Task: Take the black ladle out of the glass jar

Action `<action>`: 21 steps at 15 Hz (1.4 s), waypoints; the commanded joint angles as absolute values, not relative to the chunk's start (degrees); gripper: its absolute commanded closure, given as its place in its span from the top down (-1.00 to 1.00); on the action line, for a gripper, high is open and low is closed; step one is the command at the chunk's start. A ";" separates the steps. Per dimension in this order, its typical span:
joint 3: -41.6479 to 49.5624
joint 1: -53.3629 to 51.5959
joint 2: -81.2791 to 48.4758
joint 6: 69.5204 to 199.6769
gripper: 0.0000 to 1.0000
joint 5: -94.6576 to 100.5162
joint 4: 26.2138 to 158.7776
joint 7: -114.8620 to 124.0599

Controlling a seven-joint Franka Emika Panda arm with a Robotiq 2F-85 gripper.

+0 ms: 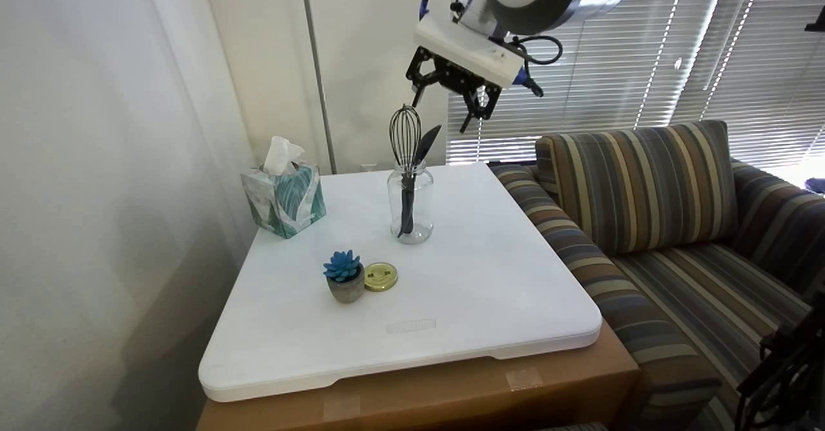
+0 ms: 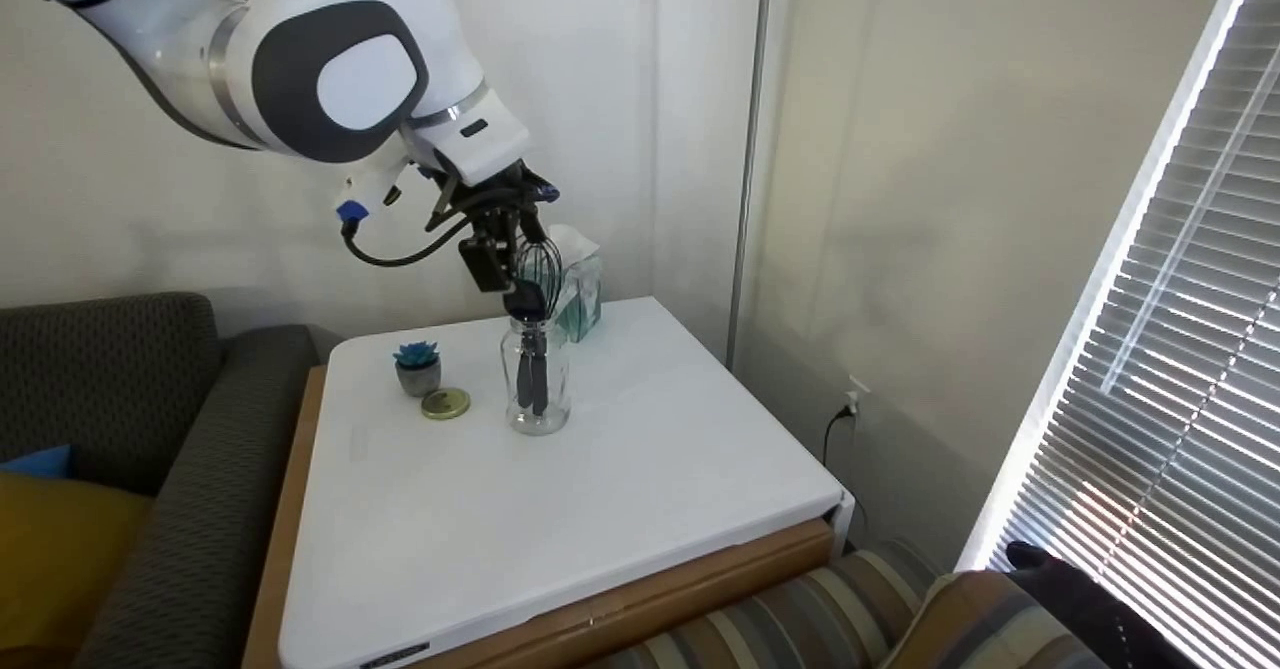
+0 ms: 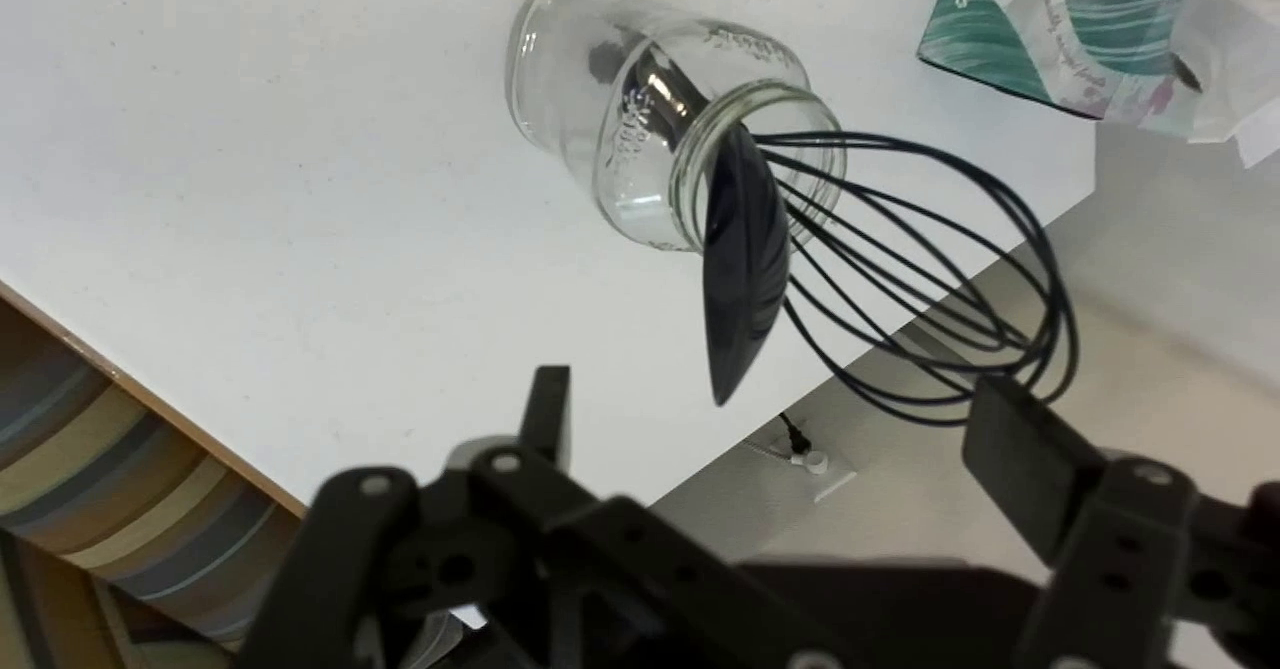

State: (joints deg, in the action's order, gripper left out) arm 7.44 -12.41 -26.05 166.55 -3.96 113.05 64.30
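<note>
The clear glass jar [image 1: 422, 209] stands upright on the white table. The black ladle [image 1: 428, 141] leans in it, handle down and dark scoop above the rim, beside the wire whisk [image 1: 405, 136]. In an exterior view the ladle's scoop [image 2: 524, 301] faces the camera above the jar [image 2: 536, 423]. My gripper [image 1: 440, 114] is open and empty, tilted just above the utensils. In the wrist view the ladle's tip [image 3: 745, 259] points between the open fingers [image 3: 775, 399], short of them. The whisk's end [image 3: 930, 279] overlaps the right finger; contact cannot be told.
A teal tissue box [image 1: 283, 200] stands behind the jar near the wall. A small potted blue succulent [image 1: 345, 277] and a gold lid [image 1: 381, 276] lie on the table [image 1: 490, 289]. A striped sofa [image 1: 635, 199] borders the table's side.
</note>
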 commanded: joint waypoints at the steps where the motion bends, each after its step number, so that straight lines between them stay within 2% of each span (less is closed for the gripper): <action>1: 4.71 -9.82 -26.32 165.64 1.00 -7.11 113.02 60.92; 6: 3.85 -8.93 -26.01 164.52 0.98 -9.34 113.55 59.75; 7: 4.08 -9.03 -25.96 164.38 0.70 -9.33 113.63 59.97; 8: 4.13 -9.00 -25.95 164.40 0.68 -9.35 113.72 60.06; 10: 4.29 -9.03 -26.01 164.44 0.45 -9.18 113.77 60.11; 12: 4.20 -8.91 -26.11 164.37 0.13 -9.22 113.77 60.01; 15: 4.05 -8.83 -26.34 164.38 0.01 -9.32 113.82 59.94; 19: 3.72 -8.71 -27.05 164.75 0.16 -9.48 113.69 59.70; 21: 3.50 -8.63 -27.47 164.74 0.13 -9.62 113.48 59.61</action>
